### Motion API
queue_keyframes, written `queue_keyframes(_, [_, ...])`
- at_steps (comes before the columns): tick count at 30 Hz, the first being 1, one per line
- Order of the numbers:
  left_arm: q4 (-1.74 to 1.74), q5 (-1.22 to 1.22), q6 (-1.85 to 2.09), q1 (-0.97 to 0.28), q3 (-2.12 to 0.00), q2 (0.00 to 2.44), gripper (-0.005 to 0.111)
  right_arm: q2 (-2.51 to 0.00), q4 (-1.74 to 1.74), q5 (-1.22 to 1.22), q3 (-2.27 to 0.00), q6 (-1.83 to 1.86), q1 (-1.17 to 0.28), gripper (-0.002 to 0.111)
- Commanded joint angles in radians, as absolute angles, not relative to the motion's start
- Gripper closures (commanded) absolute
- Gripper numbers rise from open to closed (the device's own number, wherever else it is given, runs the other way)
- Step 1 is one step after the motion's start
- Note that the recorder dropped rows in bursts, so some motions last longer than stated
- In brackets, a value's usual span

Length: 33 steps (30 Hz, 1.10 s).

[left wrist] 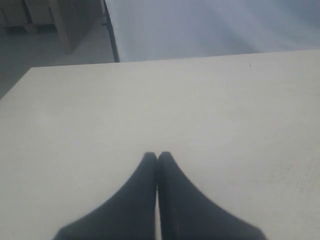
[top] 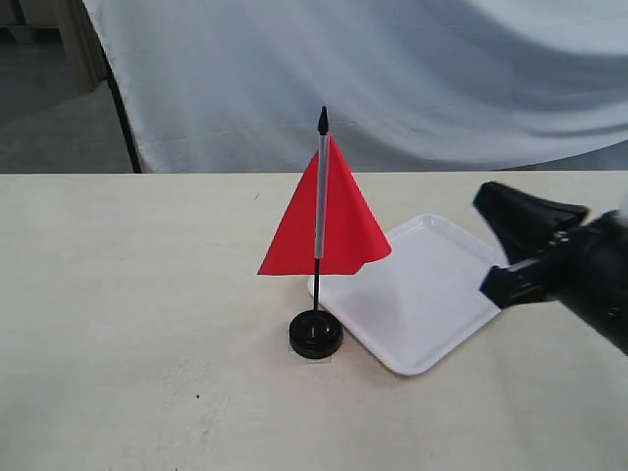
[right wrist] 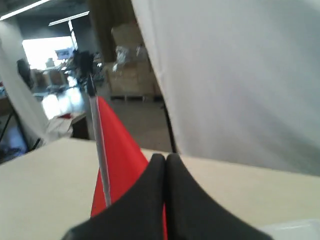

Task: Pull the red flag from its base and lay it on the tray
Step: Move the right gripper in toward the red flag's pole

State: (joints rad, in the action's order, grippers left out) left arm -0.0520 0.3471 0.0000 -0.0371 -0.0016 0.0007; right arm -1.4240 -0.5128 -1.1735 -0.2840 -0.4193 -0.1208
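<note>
The red flag (top: pixel 329 221) stands upright, its thin black pole planted in the small round black base (top: pixel 316 336) near the table's middle. Directly right of the base lies the white tray (top: pixel 432 294), with nothing on it. My right gripper (top: pixel 488 287) hovers over the tray's right side, well apart from the flag, pointing toward it. In the right wrist view this gripper (right wrist: pixel 165 156) is shut and holds nothing, with the flag (right wrist: pixel 117 145) beyond it. My left gripper (left wrist: pixel 157 154) is shut over bare table and does not show in the exterior view.
The pale tabletop (top: pixel 128 324) extends left and in front of the base. A white cloth backdrop (top: pixel 442 69) hangs behind the table's far edge. A corner of the tray (right wrist: pixel 295 230) shows in the right wrist view.
</note>
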Motion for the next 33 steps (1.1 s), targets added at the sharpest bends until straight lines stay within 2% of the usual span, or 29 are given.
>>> queue_keyframes(1, [-0.048,0.343,0.000,-0.035,0.000,0.000,0.107,-1.732,-0.679,-1.221,-0.414,-0.369,-0.121,0.109])
queue_keyframes(5, [-0.048,0.343,0.000,-0.035,0.000,0.000,0.107,-1.854,-0.727,-1.221,-0.448,-0.287,-0.121,0.109])
queue_keyframes(10, [-0.048,0.343,0.000,-0.035,0.000,0.000,0.107,-1.864,-0.713,-1.221,-0.453,-0.293,-0.123,0.108])
queue_keyframes(12, [-0.048,0.343,0.000,-0.035,0.000,0.000,0.107,-1.862,-0.661,-1.221,-0.453,-0.317,-0.131,0.101])
queue_keyframes(14, [-0.048,0.343,0.000,-0.035,0.000,0.000,0.107,-1.864,-0.590,-1.221,-0.453,-0.322,-0.150,0.081])
queue_keyframes(15, [-0.048,0.343,0.000,-0.035,0.000,0.000,0.107,-1.866,-0.572,-1.221,-0.453,-0.325,-0.160,0.066])
queue_keyframes(17, [-0.048,0.343,0.000,-0.035,0.000,0.000,0.107,-1.866,-0.569,-1.221,-0.453,-0.320,-0.179,0.027])
queue_keyframes(18, [-0.048,0.343,0.000,-0.035,0.000,0.000,0.107,-1.866,-0.569,-1.221,-0.453,-0.310,-0.187,0.012])
queue_keyframes(19, [-0.048,0.343,0.000,-0.035,0.000,0.000,0.107,-1.866,-0.573,-1.221,-0.453,-0.283,-0.197,0.004])
queue_keyframes(27, [-0.048,0.343,0.000,-0.035,0.000,0.000,0.107,-1.866,-0.569,-1.221,-0.530,-0.186,-0.282,0.005])
queue_keyframes(33, [-0.048,0.343,0.000,-0.035,0.000,0.000,0.107,-1.881,-0.576,-1.117,-0.640,-0.186,-0.332,0.005])
